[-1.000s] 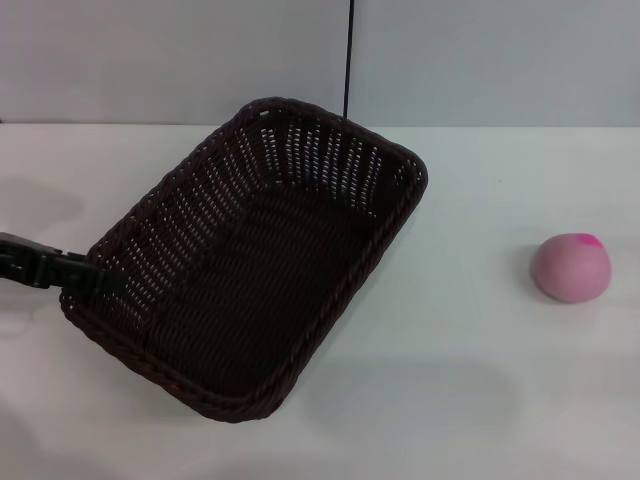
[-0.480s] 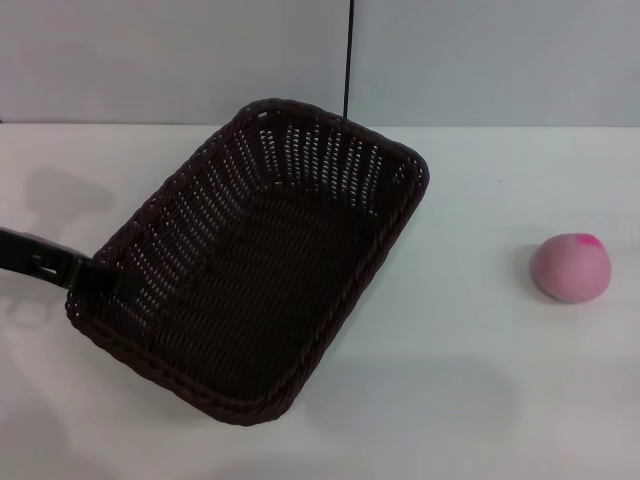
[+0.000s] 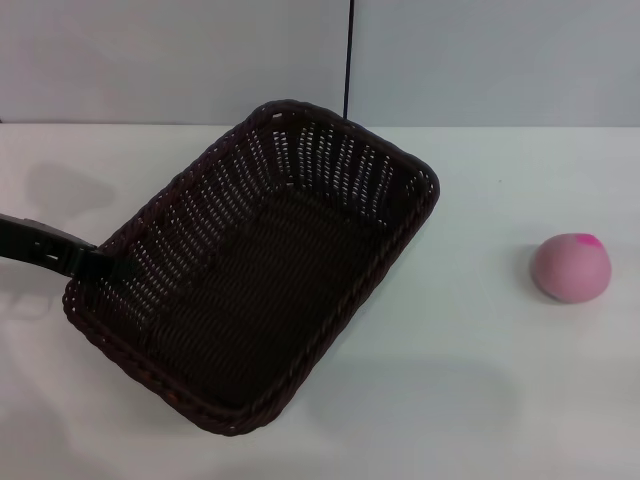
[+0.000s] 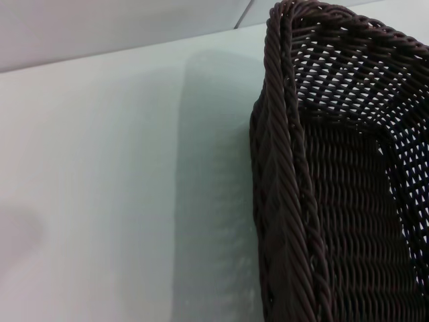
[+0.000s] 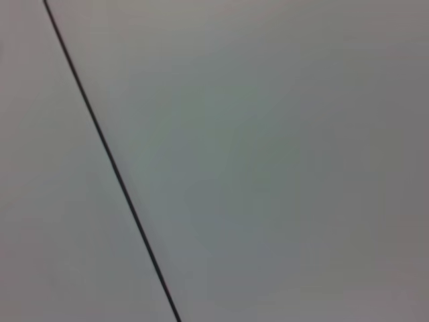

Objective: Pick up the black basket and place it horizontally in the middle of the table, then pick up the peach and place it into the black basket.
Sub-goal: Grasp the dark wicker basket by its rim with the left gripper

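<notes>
Swinging the dark woven rectangular basket (image 3: 250, 270) rightward, off diagonal; left end effector (image 3: 95, 265) clamps its near-left rim. Round pink peach (image 3: 571, 267) sits far right on the white tabletop (image 3: 480, 380), untouched. Right arm out of view.

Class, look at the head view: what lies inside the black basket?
The dark woven wicker basket holds nothing; only its solid woven bottom shows. The pale pink round peach sits apart on the white table.

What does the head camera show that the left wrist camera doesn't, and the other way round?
Only the head view shows the small pale pink peach on the table's right side, the left gripper at the basket's left rim, and the whole basket lying diagonally. Only the left wrist view shows the braided rim up close. Both show the dark woven rectangular basket and white table.
</notes>
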You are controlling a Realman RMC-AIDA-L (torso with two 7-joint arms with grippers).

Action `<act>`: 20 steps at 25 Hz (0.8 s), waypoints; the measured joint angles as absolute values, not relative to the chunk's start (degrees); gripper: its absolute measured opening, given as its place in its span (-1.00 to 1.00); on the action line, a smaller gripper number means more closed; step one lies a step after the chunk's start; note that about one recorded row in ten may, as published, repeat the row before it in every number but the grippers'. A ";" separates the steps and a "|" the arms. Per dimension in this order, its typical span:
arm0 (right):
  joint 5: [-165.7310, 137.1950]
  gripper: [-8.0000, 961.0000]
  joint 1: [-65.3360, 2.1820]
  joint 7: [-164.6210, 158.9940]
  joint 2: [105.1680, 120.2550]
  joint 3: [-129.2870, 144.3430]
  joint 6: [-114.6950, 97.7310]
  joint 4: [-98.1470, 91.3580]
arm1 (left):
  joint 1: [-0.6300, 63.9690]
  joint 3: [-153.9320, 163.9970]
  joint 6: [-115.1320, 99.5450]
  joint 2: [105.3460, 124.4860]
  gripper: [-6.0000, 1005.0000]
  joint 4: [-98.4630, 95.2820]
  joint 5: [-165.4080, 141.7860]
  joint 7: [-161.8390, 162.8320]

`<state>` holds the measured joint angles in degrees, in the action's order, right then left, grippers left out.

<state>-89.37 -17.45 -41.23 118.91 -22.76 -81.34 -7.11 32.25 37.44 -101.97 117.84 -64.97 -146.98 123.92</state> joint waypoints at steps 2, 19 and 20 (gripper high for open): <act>-89.05 0.38 -17.41 -41.41 118.92 -22.76 -80.81 -7.03 | 32.18 37.39 -101.68 117.86 -0.57 -65.05 -146.84 123.62; -88.94 0.38 -17.40 -41.65 118.84 -22.76 -80.30 -6.50 | 32.62 37.30 -101.09 117.90 -0.59 -67.08 -143.54 123.91; -88.94 0.38 -17.40 -41.65 118.83 -22.76 -80.30 -6.50 | 32.62 37.40 -101.12 117.96 -0.59 -67.41 -143.23 123.85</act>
<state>-88.94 -17.40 -41.65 118.83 -22.76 -80.30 -6.50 32.62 37.40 -101.12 117.96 -67.41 -143.23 123.85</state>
